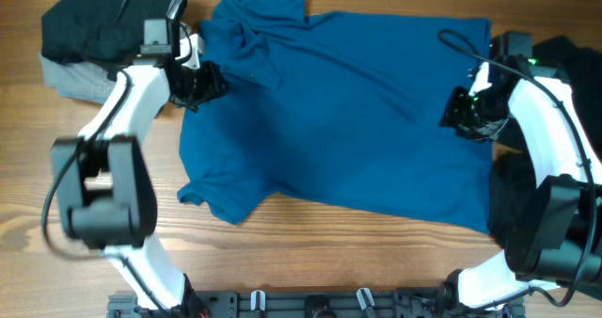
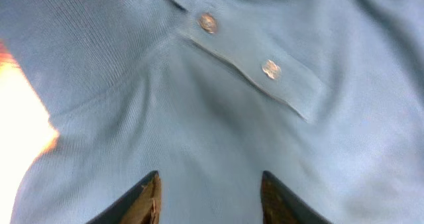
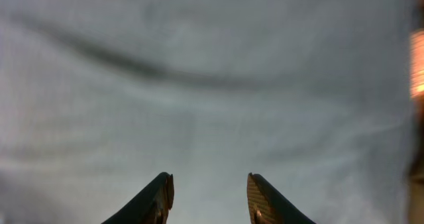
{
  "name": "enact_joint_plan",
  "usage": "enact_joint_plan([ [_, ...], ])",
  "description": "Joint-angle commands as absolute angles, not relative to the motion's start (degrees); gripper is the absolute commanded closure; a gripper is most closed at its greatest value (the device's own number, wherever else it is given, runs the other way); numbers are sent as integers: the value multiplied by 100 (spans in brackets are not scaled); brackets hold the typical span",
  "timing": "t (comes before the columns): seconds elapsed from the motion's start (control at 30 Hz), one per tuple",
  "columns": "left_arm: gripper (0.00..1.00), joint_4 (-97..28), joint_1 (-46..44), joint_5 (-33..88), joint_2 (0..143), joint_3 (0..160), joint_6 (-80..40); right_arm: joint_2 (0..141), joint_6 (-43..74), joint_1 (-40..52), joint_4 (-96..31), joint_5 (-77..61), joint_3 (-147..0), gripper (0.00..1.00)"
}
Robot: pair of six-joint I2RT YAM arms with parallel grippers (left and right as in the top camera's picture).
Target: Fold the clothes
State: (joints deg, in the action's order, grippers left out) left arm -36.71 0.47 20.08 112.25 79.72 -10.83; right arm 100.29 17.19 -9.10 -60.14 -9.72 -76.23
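Observation:
The deep-blue collared shirt (image 1: 348,111) lies spread across the table, collar at the far left, one sleeve at the near left. My left gripper (image 1: 205,83) is open over the shirt's left edge by the collar; its wrist view shows the button placket (image 2: 245,55) ahead of the fingers (image 2: 211,184). My right gripper (image 1: 463,113) is open over the shirt's right hem; its wrist view shows only smooth fabric (image 3: 212,85) between the fingers (image 3: 211,184). A black garment (image 1: 103,17) lies on a folded grey piece (image 1: 75,78) at the far left.
Another black garment (image 1: 513,200) lies at the right edge under my right arm. Bare wooden table (image 1: 310,252) shows along the front. A black rail (image 1: 310,304) runs along the near edge.

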Motion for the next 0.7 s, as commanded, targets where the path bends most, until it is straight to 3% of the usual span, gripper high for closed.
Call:
enact_joint_plan([
  [0.0,48,-4447,47,2108,10252,8071,-613,10053,1966,-1367,-5391,-569,-7605,64],
  [0.2,47,-5529,-73,2097,10296,8060,-165,11104,1973,-1678,-4781,-423,-7605,84],
  [0.37,43,-5749,-86,1839,10296,8060,-167,11566,1667,-1925,-4423,-637,-7607,83],
  [0.5,42,-5749,-3,1297,10296,8066,-187,10943,729,-2145,-4947,-1697,-7765,62],
  [0.67,39,-5793,934,1273,10302,8064,-421,9524,539,-2161,-5570,-1831,-7762,48],
])
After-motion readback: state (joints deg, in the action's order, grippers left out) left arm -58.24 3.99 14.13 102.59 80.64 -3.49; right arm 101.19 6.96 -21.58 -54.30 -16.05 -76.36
